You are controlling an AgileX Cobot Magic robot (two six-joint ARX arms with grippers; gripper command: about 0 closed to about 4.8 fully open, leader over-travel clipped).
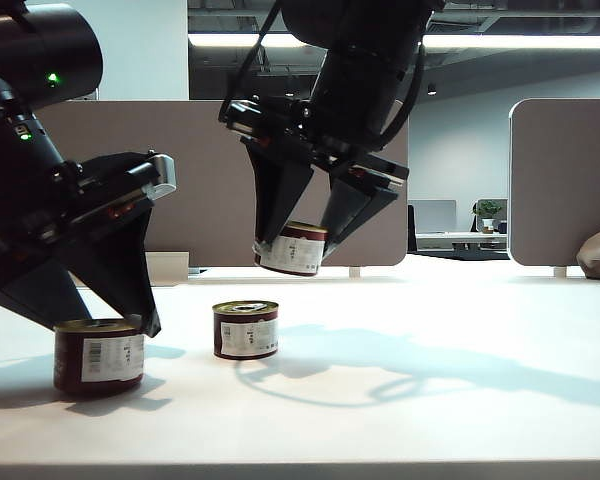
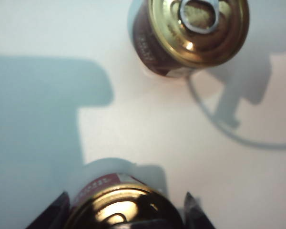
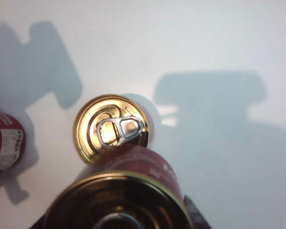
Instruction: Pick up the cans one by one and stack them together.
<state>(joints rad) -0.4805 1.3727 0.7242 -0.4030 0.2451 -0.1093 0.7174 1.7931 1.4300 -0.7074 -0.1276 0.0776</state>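
An open-plan office is shown. Grey partition screens are set behind the white worktop, and a desk with a monitor, a potted plant and ceiling strip lights are seen beyond.

White desk fills the foreground, strong shadows across it. Grey partition panels stand along its far edge, one wide, one at the right. Long ceiling light strip glows above. Through the gap: office desk with monitor and small potted plant. Pale blue wall behind.
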